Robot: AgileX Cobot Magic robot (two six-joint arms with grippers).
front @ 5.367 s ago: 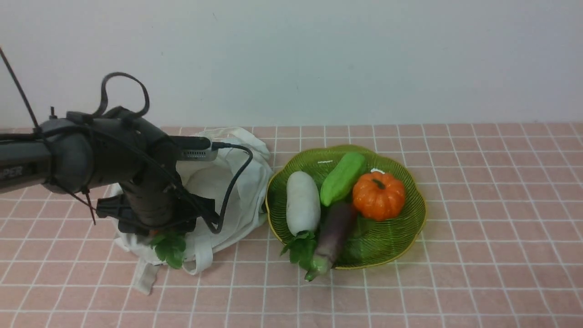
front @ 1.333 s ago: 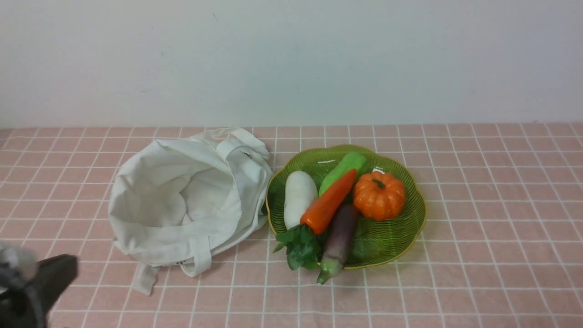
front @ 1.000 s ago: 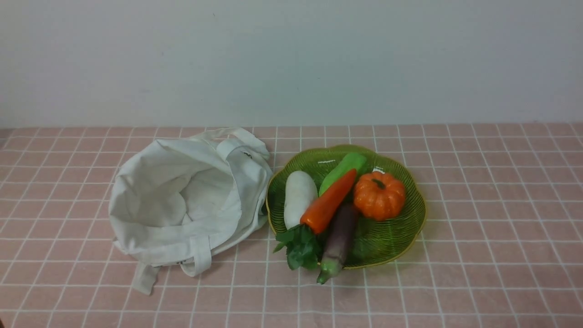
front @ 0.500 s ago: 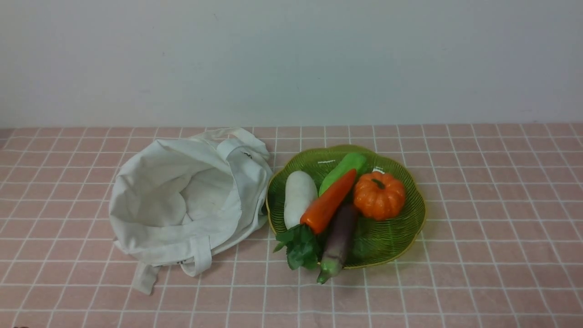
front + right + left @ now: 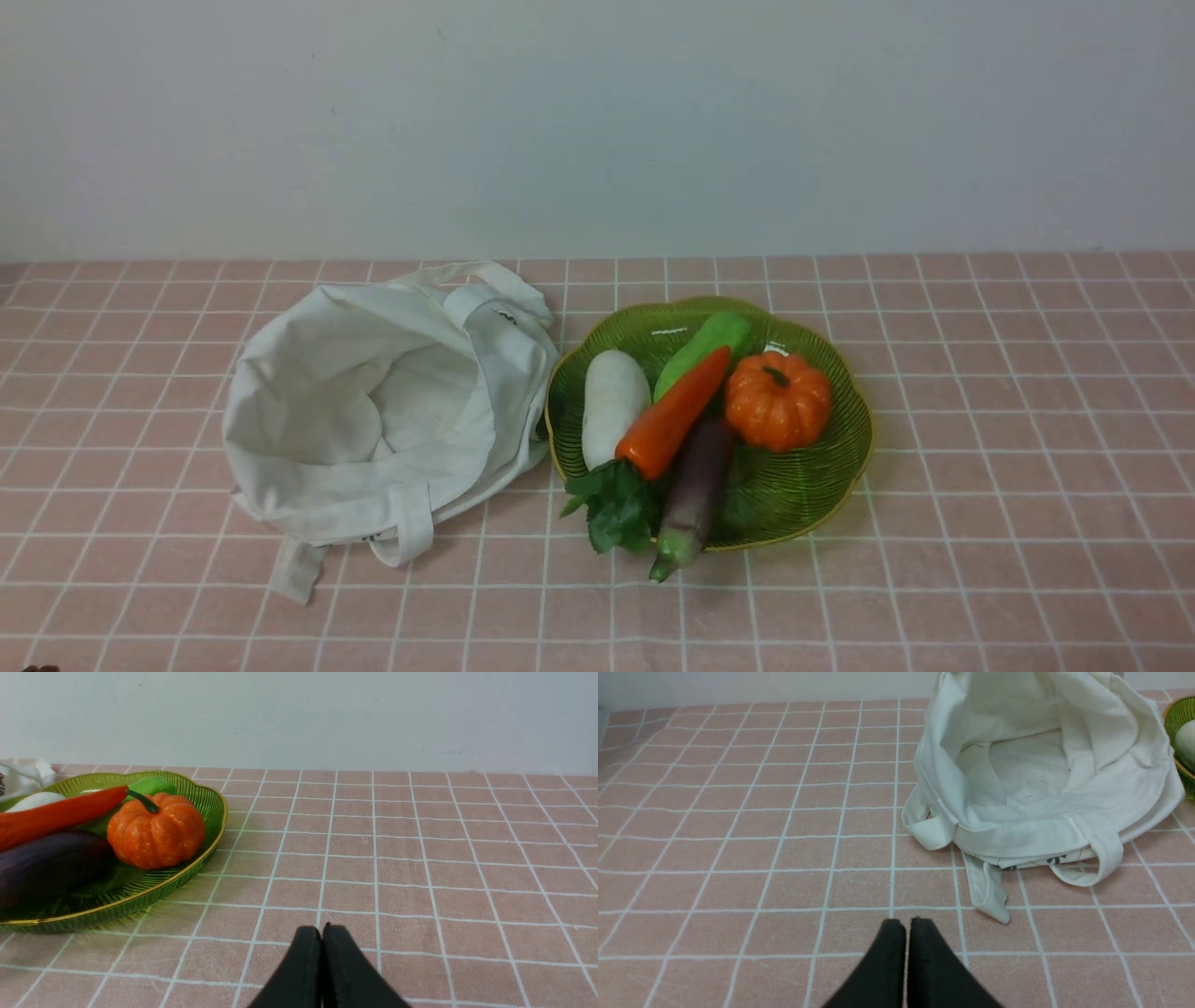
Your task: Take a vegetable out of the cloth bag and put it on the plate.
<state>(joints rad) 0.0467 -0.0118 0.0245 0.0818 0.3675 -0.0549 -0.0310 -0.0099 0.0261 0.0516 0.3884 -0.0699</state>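
The orange carrot [image 5: 674, 412] with dark green leaves lies on the green plate [image 5: 822, 485], across the other vegetables; it also shows in the right wrist view [image 5: 56, 814]. The off-white cloth bag [image 5: 373, 411] lies open and slack left of the plate, with nothing visible inside it [image 5: 1017, 770]. My left gripper [image 5: 907, 922] is shut and empty, low over the table in front of the bag. My right gripper [image 5: 322, 928] is shut and empty, over the tablecloth to the right of the plate [image 5: 140, 896]. Neither arm shows in the front view.
On the plate also lie a white radish [image 5: 611, 403], a green gourd [image 5: 695, 347], an orange pumpkin [image 5: 777, 399] and a purple eggplant [image 5: 695, 490] that overhangs the front rim. A pink checked cloth covers the table. A white wall stands behind.
The left arm, over the bag 5.4 s ago, put the carrot on the plate and pulled back out of the front view. Nothing has moved in the last half second.
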